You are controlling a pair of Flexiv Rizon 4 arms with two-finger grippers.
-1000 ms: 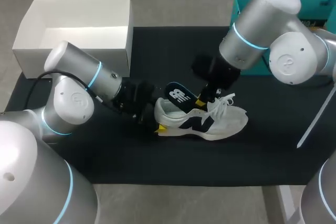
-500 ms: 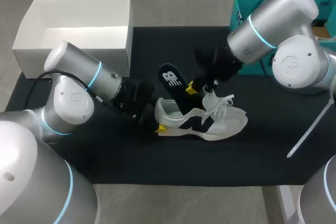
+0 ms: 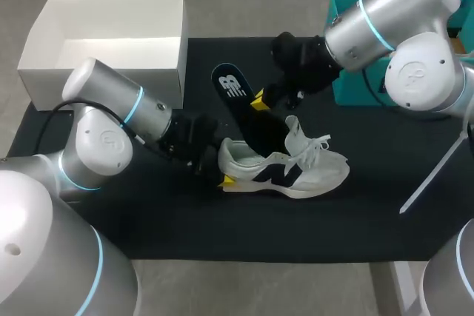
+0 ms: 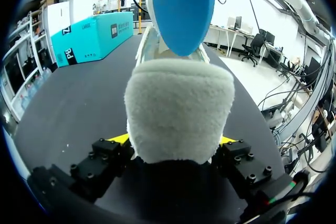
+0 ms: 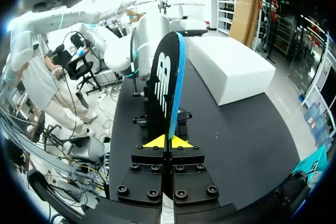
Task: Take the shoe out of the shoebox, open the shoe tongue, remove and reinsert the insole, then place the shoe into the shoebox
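The white and grey shoe (image 3: 296, 169) stands on its sole on the black mat (image 3: 370, 212), toe to the right. My left gripper (image 3: 221, 170) is shut on its fuzzy heel (image 4: 178, 111), a yellow fingertip (image 4: 118, 139) pressing on each side. My right gripper (image 3: 258, 100) is shut on the dark insole (image 3: 231, 88) and holds it slanting above the shoe. The insole's lower end reaches down to the shoe's opening. In the right wrist view the insole (image 5: 167, 85) stands edge-on between the fingers of that gripper (image 5: 168, 141). Its blue underside (image 4: 182, 9) shows in the left wrist view.
An open white shoebox (image 3: 174, 72) stands at the back left, close behind my left arm. A teal box (image 3: 344, 86) sits at the back right under my right arm. A thin white rod (image 3: 433, 175) leans by the mat's right edge.
My right gripper has risen and moved back and left with the insole, drawing it out of the shoe. My left arm and the shoe have stayed put.
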